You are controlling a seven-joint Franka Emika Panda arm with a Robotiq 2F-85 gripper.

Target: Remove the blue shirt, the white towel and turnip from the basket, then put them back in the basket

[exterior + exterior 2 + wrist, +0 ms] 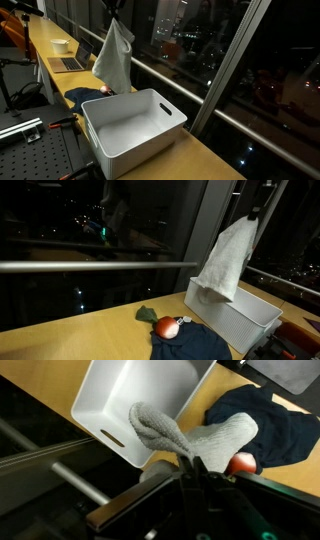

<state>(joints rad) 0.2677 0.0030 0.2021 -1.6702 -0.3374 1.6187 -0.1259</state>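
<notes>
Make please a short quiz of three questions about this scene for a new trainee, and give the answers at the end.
1. True or false: the white towel lies inside the basket.
2. Where is the turnip? A: inside the basket. B: outside the basket, at the edge of the blue shirt. C: wrapped in the white towel.
3. Fill in: the gripper is shut on the ____.

Key
1. False: it hangs in the air from the gripper, and the basket is empty.
2. B
3. white towel
</notes>
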